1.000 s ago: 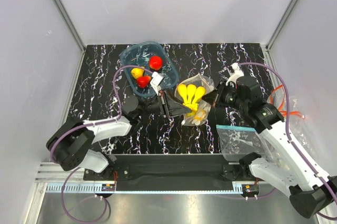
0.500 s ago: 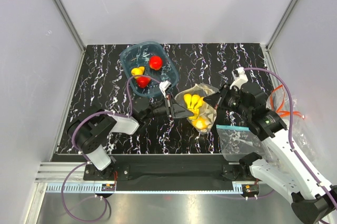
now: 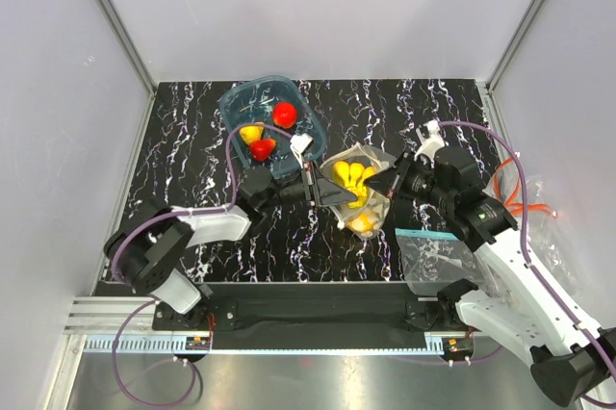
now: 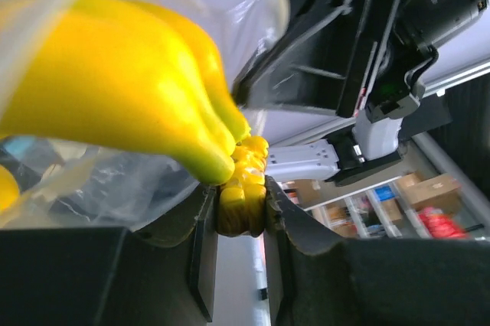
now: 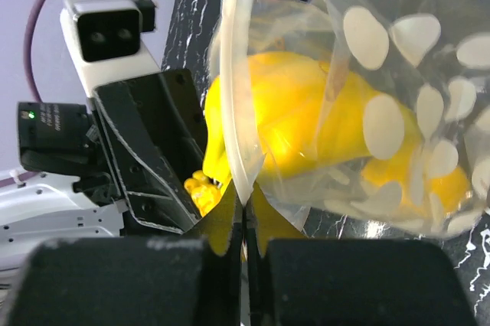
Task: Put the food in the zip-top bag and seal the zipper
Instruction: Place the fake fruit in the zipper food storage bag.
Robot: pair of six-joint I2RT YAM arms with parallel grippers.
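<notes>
The polka-dot zip-top bag [image 3: 373, 196] is held up off the table at the centre. My right gripper [image 3: 395, 182] is shut on its pale zipper strip [image 5: 233, 96], pinched at the jaws [image 5: 243, 202]. My left gripper [image 3: 325, 194] is shut on the stem of the yellow banana bunch [image 4: 138, 104], gripped between the pads [image 4: 241, 192]. The bananas [image 5: 306, 119] reach through the bag's mouth, with another yellow piece [image 5: 452, 184] lower in the bag. Two red pieces [image 3: 283, 114] and a yellow piece [image 3: 250, 133] lie in the teal tub [image 3: 241, 100].
A plain clear bag with a teal strip [image 3: 433, 254] lies at the near right, by the right arm's base. Clear bags with orange strips lie at the right edge. Grey walls enclose the marbled black table [image 3: 183, 160].
My left gripper has lowered the banana bunch a little in the bag's mouth. My right gripper and the bag have barely shifted.
</notes>
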